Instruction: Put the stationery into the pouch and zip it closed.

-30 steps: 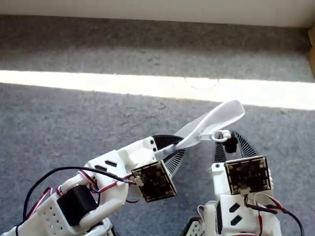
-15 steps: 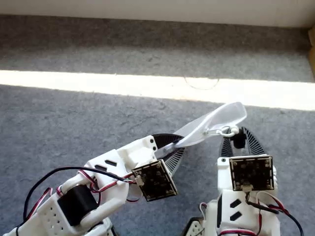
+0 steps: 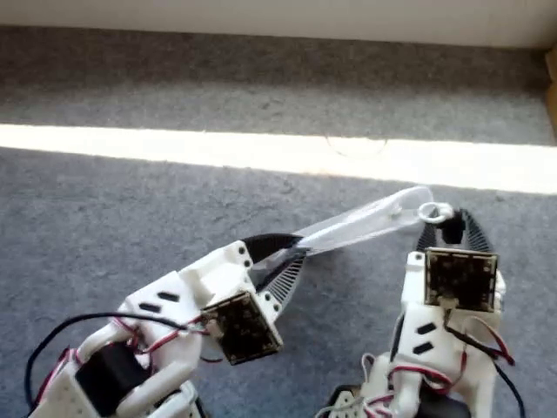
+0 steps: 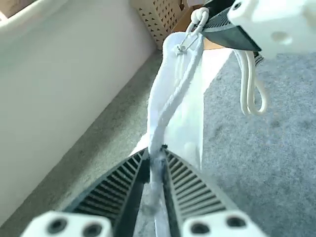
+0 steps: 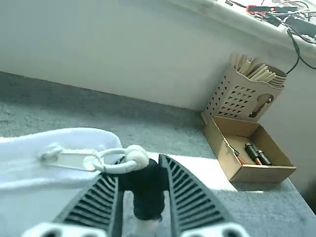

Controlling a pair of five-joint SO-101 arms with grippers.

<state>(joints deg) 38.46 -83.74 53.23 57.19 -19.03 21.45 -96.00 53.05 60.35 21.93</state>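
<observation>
Zipping stage, judging by the grips. Clamping one end of the pouch [image 4: 183, 116] between the jaws of the left end effector [image 4: 155, 154], closed almost fully, pinching fabric and zip track together. Gripping the black zip pull [image 5: 144, 186] in the right end effector [image 5: 140, 170], jaws squeezed down onto it, with the slider's white ring [image 5: 121, 160] sitting just past the fingertips. Stretching the pouch taut between the two, hanging clear above the grey desk [image 3: 130, 200], slider lying at the end nearest the right end effector. Not making out through the translucent wall what is lying inside. Seeming to be nearing the end of the zip's run, with the track between the two grips looking shut. Calling next, probably, for a short pull straight along the track, away from the left end effector, while anchoring the far end firmly; then for checking the slider against its stop before letting go.
</observation>
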